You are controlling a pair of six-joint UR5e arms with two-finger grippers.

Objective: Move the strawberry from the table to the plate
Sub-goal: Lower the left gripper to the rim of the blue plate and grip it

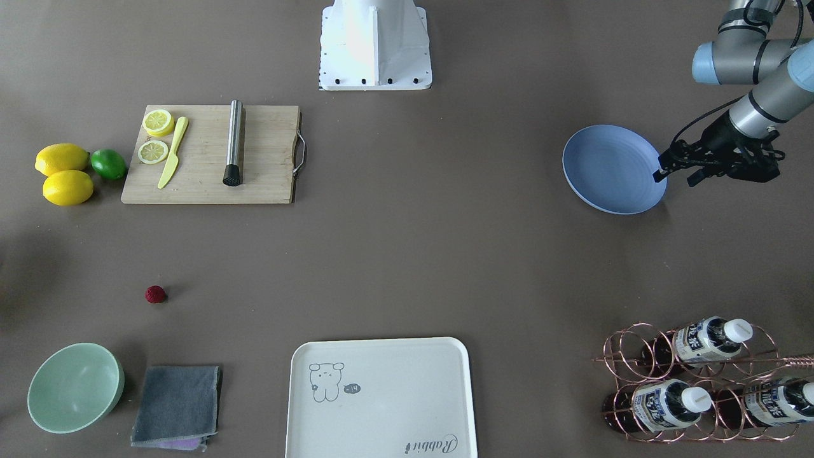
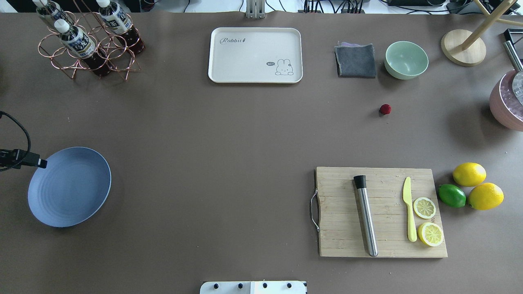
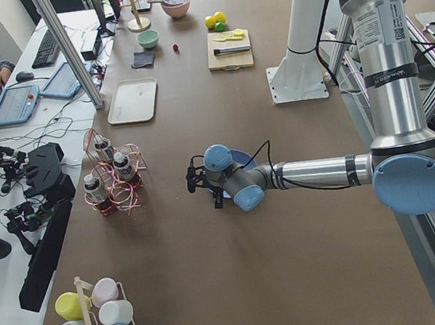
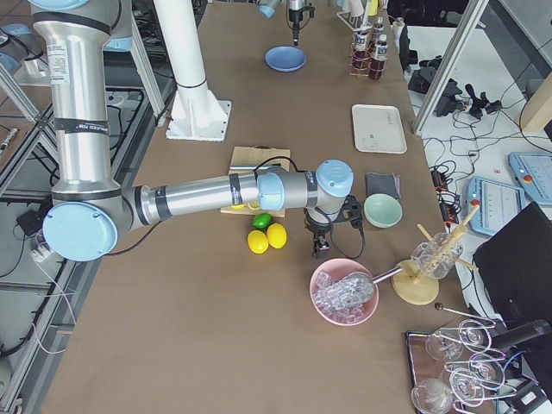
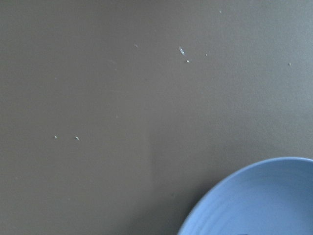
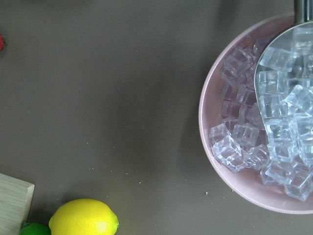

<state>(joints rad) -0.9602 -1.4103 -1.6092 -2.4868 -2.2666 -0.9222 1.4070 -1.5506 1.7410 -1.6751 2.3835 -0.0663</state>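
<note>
Fingers, left: left fingers [image 1: 666,166] spread and empty, poised at the rim of the plate [image 2: 69,187] near the bench [image 2: 245,143] left end.
Fingers, right: right fingers [image 4: 321,247] show from the right-end camera and at the top edge of the left-end camera's view, low over the bench's right end between the lemons [image 2: 469,174] and the ice bowl [image 2: 501,112]. They are spread wide.
Strawberry: strawberry [image 2: 385,109] sits on bare bench in the right half, toward the far edge, near the green bowl [image 2: 406,60] and the cloth [image 2: 355,61].
Plate: empty, at the left end, about midway between near and far edges, well apart from the strawberry.
Bearing: the right wrist view catches the strawberry as a red sliver at its left edge, so it likely lies inward of the right fingers, toward the bench's middle. From the left fingers it lies across most of the bench.
Nearer arm: the right, by this reading.
Long axis: none to speak of, since the strawberry is roundish and should take a pinch from any side.
Count: one strawberry, one plate, two lemons, one lime [image 2: 452,195], two lemon halves [image 2: 424,207], one board [image 2: 339,212], one knife [image 2: 410,212], one steel rod [image 2: 366,220], one tray [image 2: 253,57], three bottles [image 2: 77,41], one green bowl, one cloth, one ice bowl.
</note>
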